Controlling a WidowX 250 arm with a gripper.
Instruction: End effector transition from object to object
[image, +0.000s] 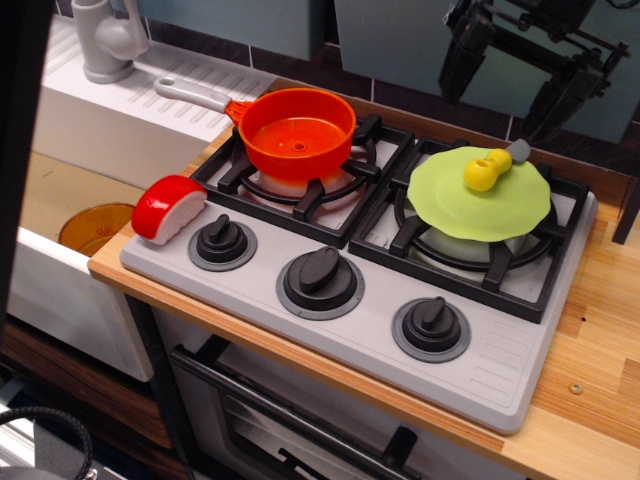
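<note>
The end effector (520, 85), a black two-fingered gripper, hangs at about 1 o'clock in the view, above and clear of the right burner. Its jaws are spread wide and hold nothing; the left finger (462, 62) and the right one stand well apart, with bare wall showing between them.

Directly below, at about 3 o'clock, lies a lime-green plate (480, 195) with a yellow-handled utensil on it, on the right burner grate (560, 255). The utensil's grey tip pokes out just behind the yellow handle.

The plate looks thin, light and smooth, likely plastic, and would slide if pushed at the rim. The utensil's handle is the sensible place to grip: narrow, raised, and easy for the fingers to straddle.

At about 11 o'clock an orange saucepan (298, 132) with a grey handle (190, 93) sits on the left burner. It looks like a light, stiff toy; its rim or handle would take a pinch. A red-and-white toy sushi piece (168, 207) rests on the stove's corner at 9 o'clock, just beside the left knob (221, 240).
</note>
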